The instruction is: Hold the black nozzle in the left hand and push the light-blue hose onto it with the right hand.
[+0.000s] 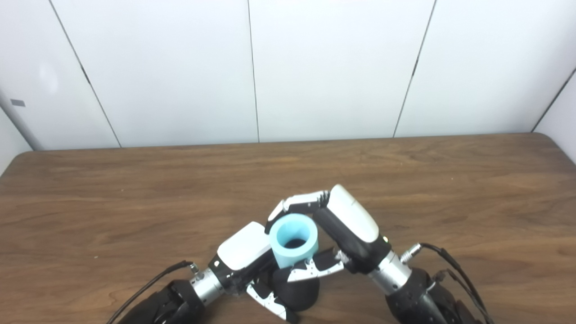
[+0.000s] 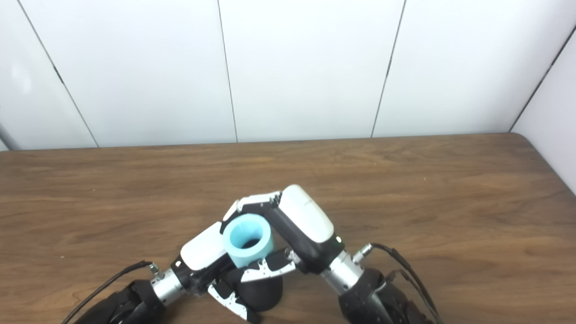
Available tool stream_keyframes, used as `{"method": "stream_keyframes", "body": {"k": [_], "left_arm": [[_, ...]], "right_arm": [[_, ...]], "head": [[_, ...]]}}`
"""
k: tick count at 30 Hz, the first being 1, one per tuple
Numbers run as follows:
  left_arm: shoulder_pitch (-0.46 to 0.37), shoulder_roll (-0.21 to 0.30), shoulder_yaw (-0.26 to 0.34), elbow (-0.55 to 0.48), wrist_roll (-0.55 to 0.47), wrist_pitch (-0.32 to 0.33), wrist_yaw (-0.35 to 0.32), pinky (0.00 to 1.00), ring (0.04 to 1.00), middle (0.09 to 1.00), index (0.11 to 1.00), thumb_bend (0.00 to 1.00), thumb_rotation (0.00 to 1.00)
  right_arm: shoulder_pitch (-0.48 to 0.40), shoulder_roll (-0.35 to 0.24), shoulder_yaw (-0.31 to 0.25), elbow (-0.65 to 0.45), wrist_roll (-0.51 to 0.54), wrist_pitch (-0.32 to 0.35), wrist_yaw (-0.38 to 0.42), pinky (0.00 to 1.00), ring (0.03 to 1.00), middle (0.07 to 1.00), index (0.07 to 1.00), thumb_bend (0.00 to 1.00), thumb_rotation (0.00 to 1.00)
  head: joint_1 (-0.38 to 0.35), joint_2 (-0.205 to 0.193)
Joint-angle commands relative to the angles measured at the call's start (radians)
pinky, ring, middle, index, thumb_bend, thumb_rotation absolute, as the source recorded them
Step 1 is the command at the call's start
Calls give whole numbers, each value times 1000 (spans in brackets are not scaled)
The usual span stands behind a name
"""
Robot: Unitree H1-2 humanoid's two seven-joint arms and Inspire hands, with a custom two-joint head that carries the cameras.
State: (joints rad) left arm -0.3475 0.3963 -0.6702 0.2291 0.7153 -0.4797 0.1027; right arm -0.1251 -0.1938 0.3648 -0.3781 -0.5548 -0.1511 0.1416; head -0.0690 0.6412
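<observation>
The light-blue hose [image 1: 294, 240] is a short wide tube standing upright with its open end facing up, near the table's front middle. My right hand [image 1: 344, 225] is shut on it, fingers curled round its far side and thumb under its near side. Directly beneath it sits the black nozzle [image 1: 297, 290], a rounded dark body, held by my left hand [image 1: 245, 258], which is shut on it from the left. The hose's lower end meets the nozzle's top; the joint itself is hidden by fingers. The same hose [image 2: 247, 240] and nozzle [image 2: 261, 292] show in the right eye view.
The brown wooden table [image 1: 135, 198] stretches wide to both sides and back to white wall panels. Black cables trail from both wrists near the front edge.
</observation>
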Motion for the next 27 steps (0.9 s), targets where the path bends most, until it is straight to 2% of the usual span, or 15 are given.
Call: {"method": "stream_keyframes", "body": {"k": [1,3,5,8,11,17,27], "left_arm": [[89,-7,-48,62,29,10,-46,206,264,395,515,513,0],[89,-6,-49,62,30,10,-47,199,258,394,514,513,0],[88,-5,-49,63,33,11,-51,209,270,400,517,514,0],[87,-3,-51,63,35,10,-52,241,301,411,522,515,0],[88,-4,-50,64,34,11,-53,213,275,402,519,514,0],[90,-4,-48,65,30,11,-56,218,281,405,520,514,0],[90,-4,-47,66,37,11,-64,214,275,400,518,514,0]], "right_arm": [[10,-14,6,6,-47,30,46,431,542,612,613,884,110],[14,-12,4,4,-50,32,47,453,565,638,653,967,126],[18,-10,1,4,-50,32,48,480,594,665,682,995,155],[22,-9,-2,3,-41,33,51,505,621,687,702,1000,170],[24,-8,-5,4,-35,30,50,512,628,691,701,1000,171],[28,-4,-11,3,-31,33,44,517,636,698,714,1000,179],[35,11,-34,28,-17,-35,-10,494,616,676,686,1000,192]], "head": [[-1,2],[-2,3],[-2,3],[-2,3],[-2,2],[-2,1],[-4,0]]}}
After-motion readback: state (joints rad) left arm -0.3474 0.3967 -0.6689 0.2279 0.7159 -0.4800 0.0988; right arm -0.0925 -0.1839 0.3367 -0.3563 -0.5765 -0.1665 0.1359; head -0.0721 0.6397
